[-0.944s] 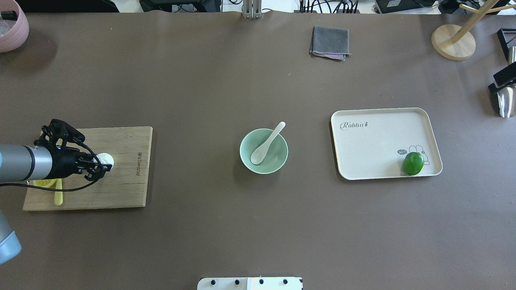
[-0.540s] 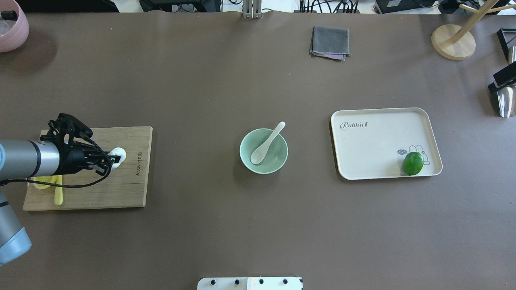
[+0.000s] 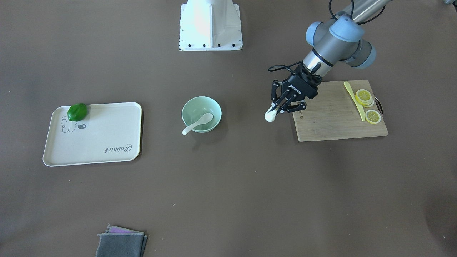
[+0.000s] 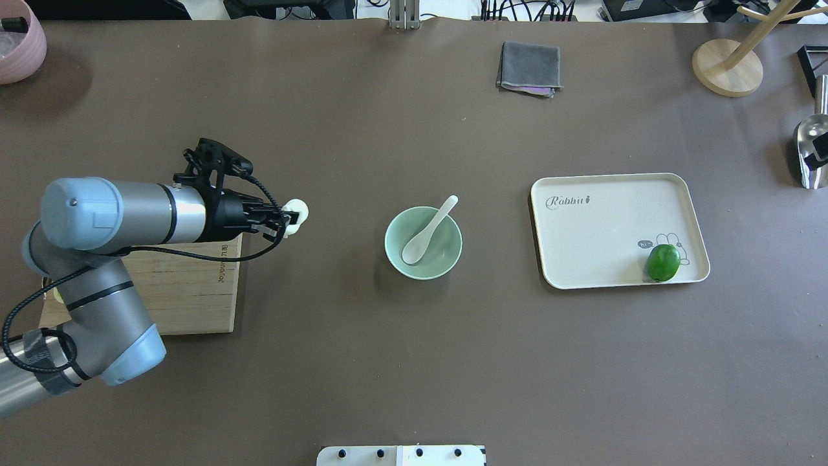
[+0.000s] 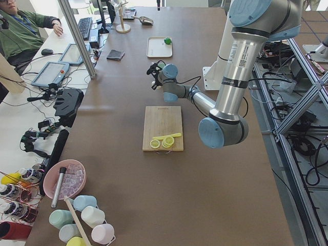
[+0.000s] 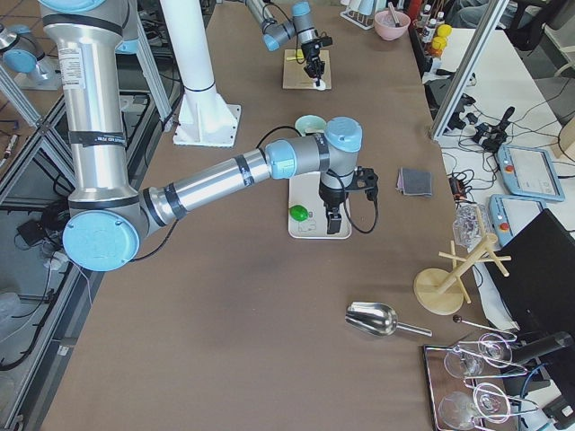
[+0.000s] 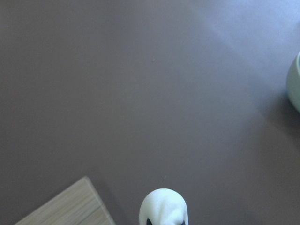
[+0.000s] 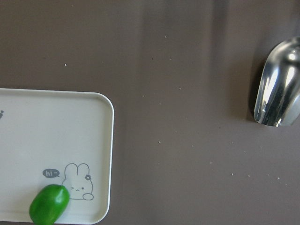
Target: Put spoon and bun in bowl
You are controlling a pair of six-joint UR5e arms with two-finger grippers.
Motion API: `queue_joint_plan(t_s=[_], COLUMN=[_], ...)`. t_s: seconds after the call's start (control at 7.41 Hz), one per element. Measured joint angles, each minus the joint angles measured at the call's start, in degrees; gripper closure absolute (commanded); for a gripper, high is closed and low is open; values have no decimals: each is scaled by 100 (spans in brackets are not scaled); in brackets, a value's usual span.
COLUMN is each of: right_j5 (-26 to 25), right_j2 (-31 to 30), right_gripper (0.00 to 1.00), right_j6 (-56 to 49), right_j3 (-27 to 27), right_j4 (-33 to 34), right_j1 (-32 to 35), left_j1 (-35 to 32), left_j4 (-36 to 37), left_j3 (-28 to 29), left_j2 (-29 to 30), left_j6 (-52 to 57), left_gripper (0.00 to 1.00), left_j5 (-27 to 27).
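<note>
The white bun [image 4: 297, 211] is pinched in my left gripper [image 4: 289, 219], held above the bare table between the cutting board and the bowl; it also shows in the front view [image 3: 270, 116] and the left wrist view [image 7: 163, 208]. The pale mint-green bowl [image 4: 446, 257] stands mid-table, well to the right of the gripper. The white spoon [image 4: 427, 233] lies in the bowl, scoop inside and handle over the far rim. My right gripper [image 6: 333, 224] shows only in the exterior right view, above the tray; it is open.
A wooden cutting board [image 4: 194, 291] with lemon slices [image 3: 364, 95] and a thin yellow knife [image 3: 353, 100] lies behind the left arm. A cream tray [image 4: 601, 226] holds a green lime [image 4: 663, 262]. A grey cloth [image 4: 529, 68], metal scoop [image 4: 808, 149] and pink bowl [image 4: 19, 45] sit at the edges.
My left gripper has lifted the bun off the cutting board and carried it right, off the board's edge and toward the bowl. The spoon and bowl have not moved.
</note>
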State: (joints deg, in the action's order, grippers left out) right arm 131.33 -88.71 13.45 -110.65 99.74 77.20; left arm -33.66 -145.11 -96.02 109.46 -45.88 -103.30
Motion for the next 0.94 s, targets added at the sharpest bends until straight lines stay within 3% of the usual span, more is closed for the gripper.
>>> queue_joint_plan(t_s=[0.13,0.27,0.4,0.54,0.81,0.94], right_j5=[-1,0,0,0,19,23], right_j2=[-287,-545,-695,-756,-788,-788], right_gripper=[0,0,0,0,0,0], right_j6=[-3,2,15,29,48,53], right_j3=[6,22,34,45,47,43], right_j4=[-203,-473,-630,-694,-724,-726], right_j1=[83,144,178,192,196,196], left_j1=[270,636,936,1099,1150,1118], left_j4=[8,22,38,38,30,32], left_j3=[96,267,587,956,1306,1353], left_j2=[349,739,1191,1611,2008,2037], left_j6=[-197,-359,-477,-541,-536,-520], left_gripper=[77,68,39,30,2,2], left_j5=[241,654,1082,1382,1596,1618])
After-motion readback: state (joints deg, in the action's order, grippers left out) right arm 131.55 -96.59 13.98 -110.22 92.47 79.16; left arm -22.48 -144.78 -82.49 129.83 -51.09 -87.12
